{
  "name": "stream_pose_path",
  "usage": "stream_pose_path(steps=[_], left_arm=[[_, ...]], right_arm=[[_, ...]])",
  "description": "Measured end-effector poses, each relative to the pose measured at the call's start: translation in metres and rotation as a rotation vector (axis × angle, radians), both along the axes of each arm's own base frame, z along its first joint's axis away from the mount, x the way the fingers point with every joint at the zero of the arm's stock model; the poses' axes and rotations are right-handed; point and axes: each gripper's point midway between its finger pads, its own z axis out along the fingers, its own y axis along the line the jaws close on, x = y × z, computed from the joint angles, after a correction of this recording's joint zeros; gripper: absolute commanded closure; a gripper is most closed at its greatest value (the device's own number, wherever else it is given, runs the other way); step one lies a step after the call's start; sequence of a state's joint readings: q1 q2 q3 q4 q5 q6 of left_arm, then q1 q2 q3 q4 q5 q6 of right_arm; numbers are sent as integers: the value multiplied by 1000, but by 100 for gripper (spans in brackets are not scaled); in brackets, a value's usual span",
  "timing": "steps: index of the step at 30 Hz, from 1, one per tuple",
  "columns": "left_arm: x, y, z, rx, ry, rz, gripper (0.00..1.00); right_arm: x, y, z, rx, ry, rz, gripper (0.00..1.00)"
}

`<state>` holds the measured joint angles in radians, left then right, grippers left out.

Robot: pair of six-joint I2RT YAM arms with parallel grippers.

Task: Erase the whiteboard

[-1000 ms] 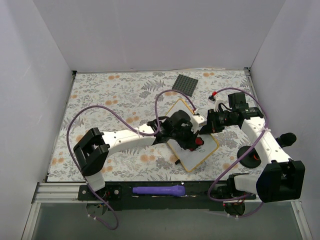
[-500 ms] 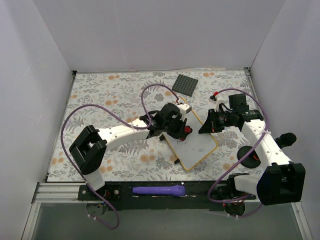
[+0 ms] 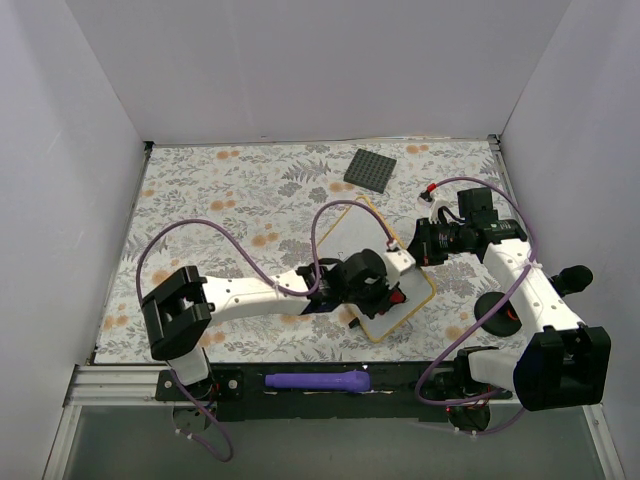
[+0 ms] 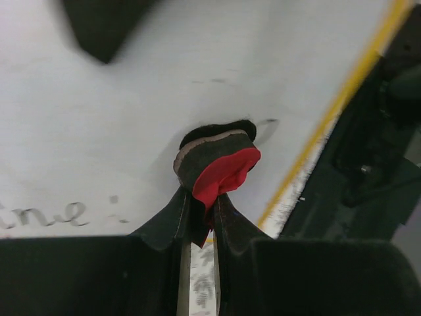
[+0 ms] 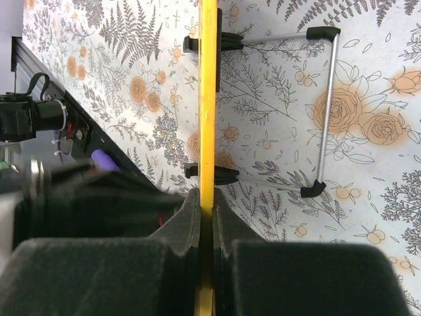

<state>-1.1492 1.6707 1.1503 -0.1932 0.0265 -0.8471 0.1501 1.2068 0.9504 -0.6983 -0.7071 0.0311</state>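
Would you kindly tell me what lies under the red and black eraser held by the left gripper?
The whiteboard lies under it, with black handwriting beside the eraser and faint smudges above. Any ink directly beneath the eraser is covered.

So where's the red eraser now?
The eraser is pinched in the left jaws, pressed on the whiteboard by its yellow frame, right of centre in the top view.

The whiteboard (image 4: 197, 66) bears black handwriting (image 4: 56, 214) down and to the left of the red eraser pad (image 4: 227, 172). It reads "ine", then a dot or colon, with the word's start cut off. Faint strokes above the pad are too smudged to read. No other text is legible.
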Motion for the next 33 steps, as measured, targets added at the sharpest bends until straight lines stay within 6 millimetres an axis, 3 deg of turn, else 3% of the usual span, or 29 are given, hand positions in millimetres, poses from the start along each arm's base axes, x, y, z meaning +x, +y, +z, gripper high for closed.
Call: stream_pose_path(steps=[4, 6, 12, 20, 33], left_arm=[[-39, -20, -3, -13, 1, -95, 100], [-43, -24, -5, -10, 3, -100, 100], [-34, -21, -4, -6, 18, -76, 100], [9, -16, 15, -19, 6, 0, 100], [-7, -27, 16, 34, -68, -34, 100]], right_arm=[[-1, 1, 1, 9, 6, 0, 99], [0, 1, 1, 6, -2, 4, 99], [3, 2, 1, 10, -22, 6, 99], [9, 1, 3, 8, -43, -6, 99], [7, -2, -1, -3, -28, -13, 99]])
